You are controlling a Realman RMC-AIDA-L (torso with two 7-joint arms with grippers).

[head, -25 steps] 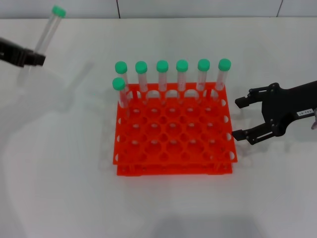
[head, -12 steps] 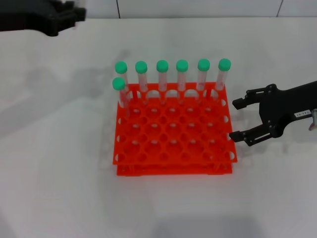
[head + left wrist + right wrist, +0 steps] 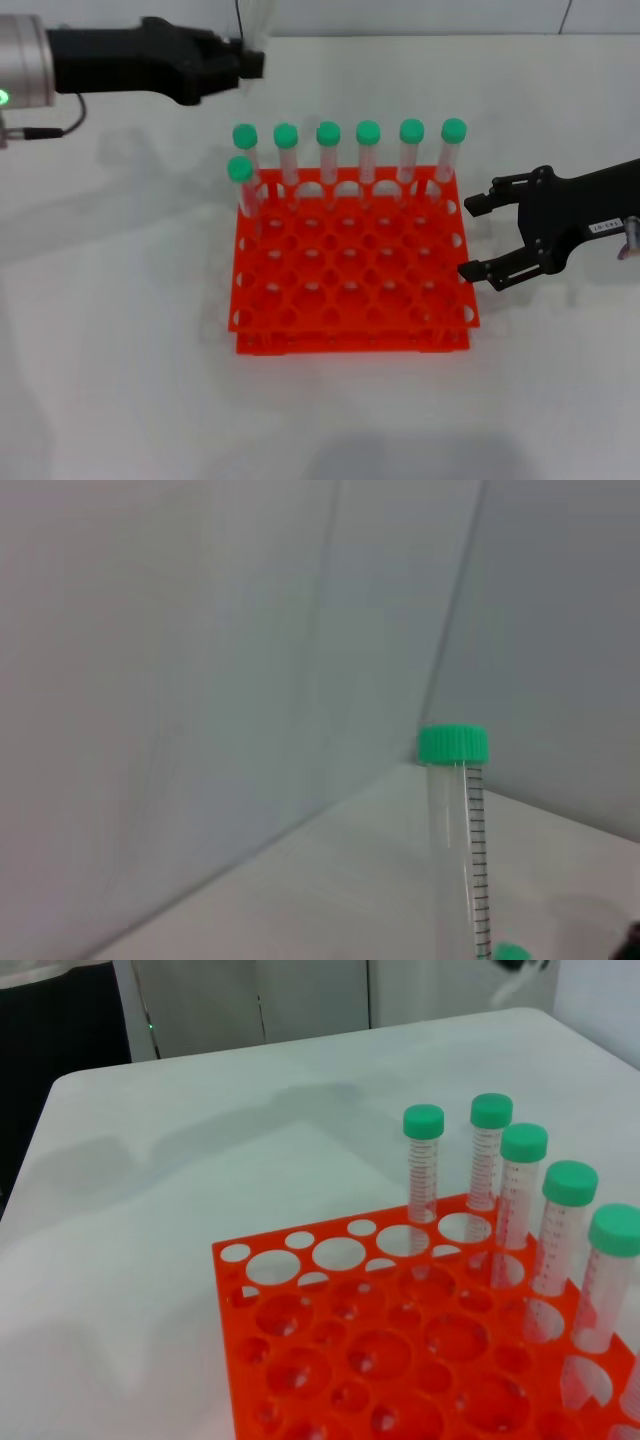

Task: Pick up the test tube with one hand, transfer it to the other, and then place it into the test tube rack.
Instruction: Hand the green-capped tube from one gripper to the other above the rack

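My left gripper point(image 3: 250, 62), black on a silver wrist with a green light, is over the table behind the back left corner of the orange test tube rack point(image 3: 350, 335). It is shut on the test tube point(image 3: 256, 25), whose clear body rises out of the top of the head view. The left wrist view shows this tube upright with its green cap point(image 3: 453, 745) on top. My right gripper point(image 3: 478, 238), black with a white label point(image 3: 607, 228), is open just beside the rack's right edge. The rack also shows in the right wrist view point(image 3: 226, 1272).
Several identical green-capped tubes point(image 3: 367, 150) stand in the rack, most along the back row and one in the second row at the left; they also show in the right wrist view point(image 3: 522, 1190). The rack's front rows of holes are empty. White table all round.
My left arm has swung in from the far left to behind the rack's back left corner, carrying the tube. The right gripper has edged slightly towards the rack.
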